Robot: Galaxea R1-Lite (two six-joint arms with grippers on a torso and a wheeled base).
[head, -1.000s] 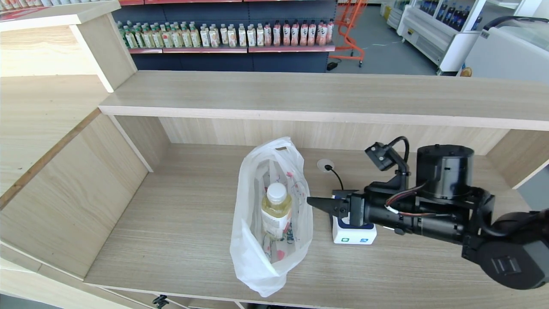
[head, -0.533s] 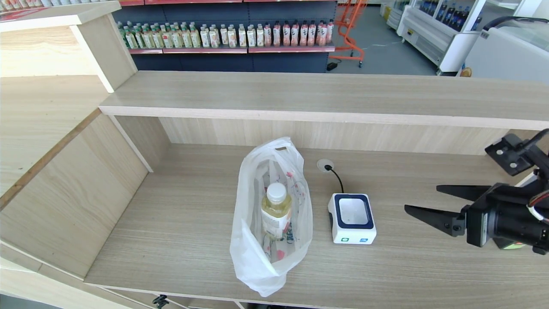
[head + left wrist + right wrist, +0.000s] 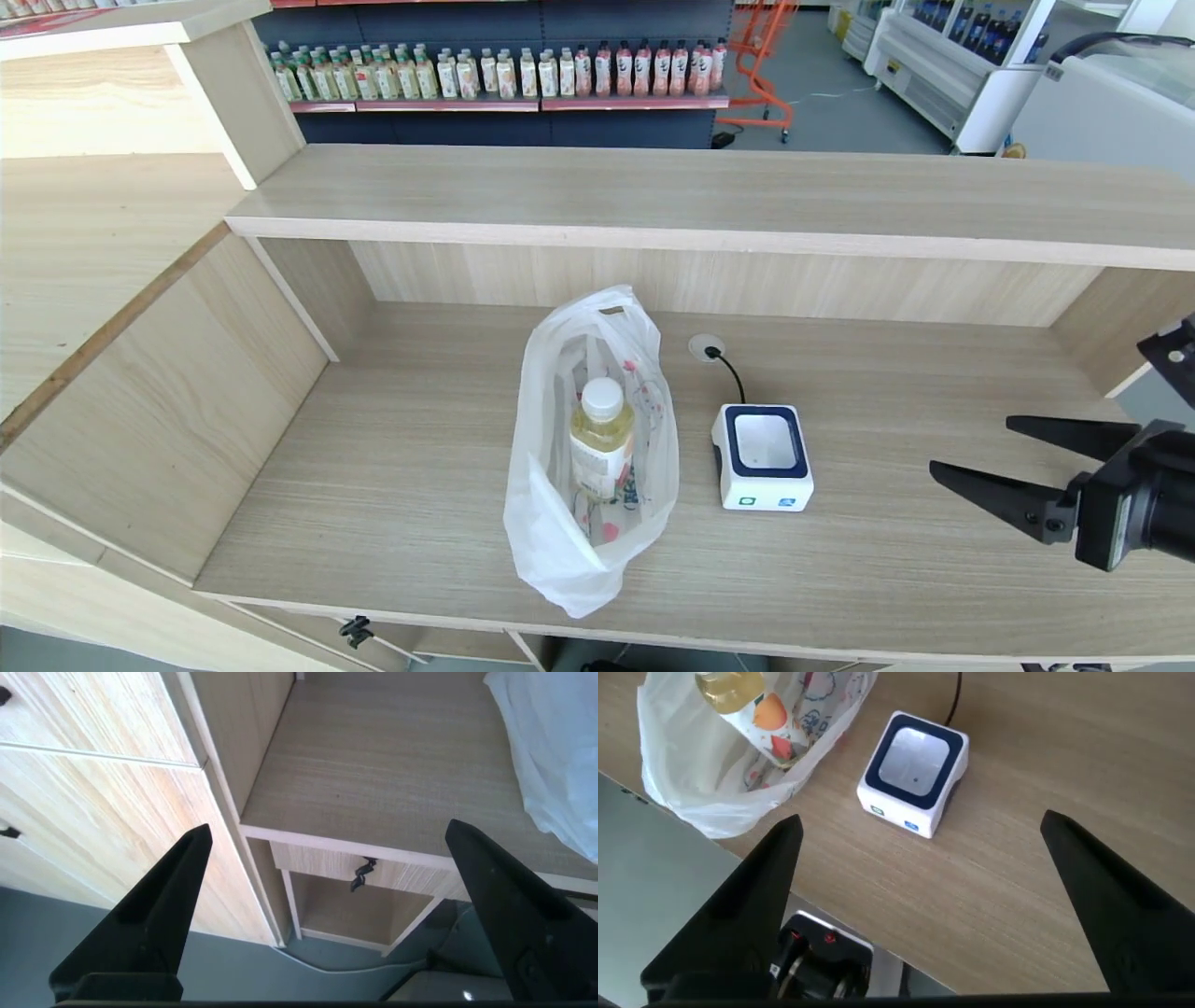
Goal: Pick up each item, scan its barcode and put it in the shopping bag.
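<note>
Bottle [image 3: 602,439] is seen standing inside the shopping bag [image 3: 558,560], just beside the scanner [image 3: 763,455], so bagging is judged done. The right gripper [image 3: 971,444] is held wide and empty over the right end of the counter [image 3: 887,560]; the left gripper [image 3: 327,831] is wide too. Another item must be located next.

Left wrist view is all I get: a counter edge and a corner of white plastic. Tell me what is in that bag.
Observer: The shopping bag holds one bottle of yellowish drink with a white cap.
Operator: Report the scanner.
Observer: The scanner sits on the counter to the bag's right, apart from it, window facing up.
Operator: Give me the right gripper.
Observer: The right gripper is open and empty, hovering to the right of the scanner, not over it.
</note>
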